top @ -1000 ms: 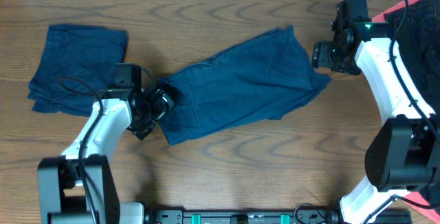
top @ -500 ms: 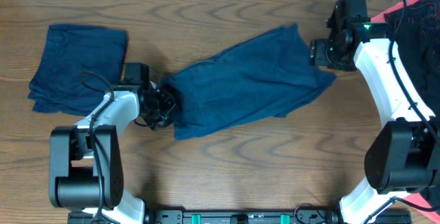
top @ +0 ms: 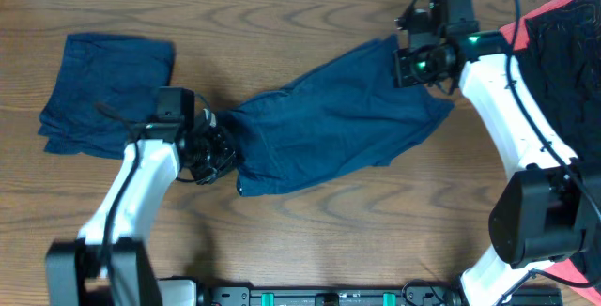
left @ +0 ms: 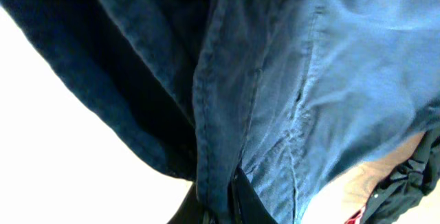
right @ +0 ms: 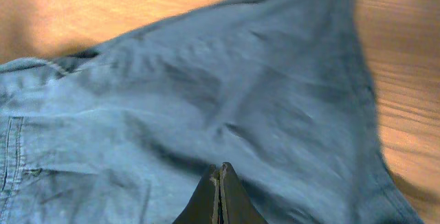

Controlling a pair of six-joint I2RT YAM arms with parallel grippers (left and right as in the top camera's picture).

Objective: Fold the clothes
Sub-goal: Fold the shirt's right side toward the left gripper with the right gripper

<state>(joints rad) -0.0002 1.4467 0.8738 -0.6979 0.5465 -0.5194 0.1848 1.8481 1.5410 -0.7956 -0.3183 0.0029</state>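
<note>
Dark navy shorts point(top: 329, 123) lie spread slantwise across the middle of the table. My left gripper point(top: 218, 151) is at their left end, shut on the hemmed edge. In the left wrist view that hem point(left: 213, 135) runs down between the black fingers of the left gripper point(left: 221, 207), and the cloth fills much of the frame. My right gripper point(top: 410, 62) is over the shorts' upper right corner. Seen from the right wrist, the right gripper point(right: 220, 168) has its fingers pressed together, tips above the blue cloth point(right: 206, 93).
A folded navy pile point(top: 108, 90) lies at the far left. At the right edge a black garment point(top: 568, 62) rests on a coral-red one point(top: 540, 15), close behind the right arm. A black rail point(top: 329, 297) runs along the front edge.
My right gripper has moved left over the shorts' upper right corner and shut. My left gripper has shut on the left end, which is now bunched up at its fingers.
</note>
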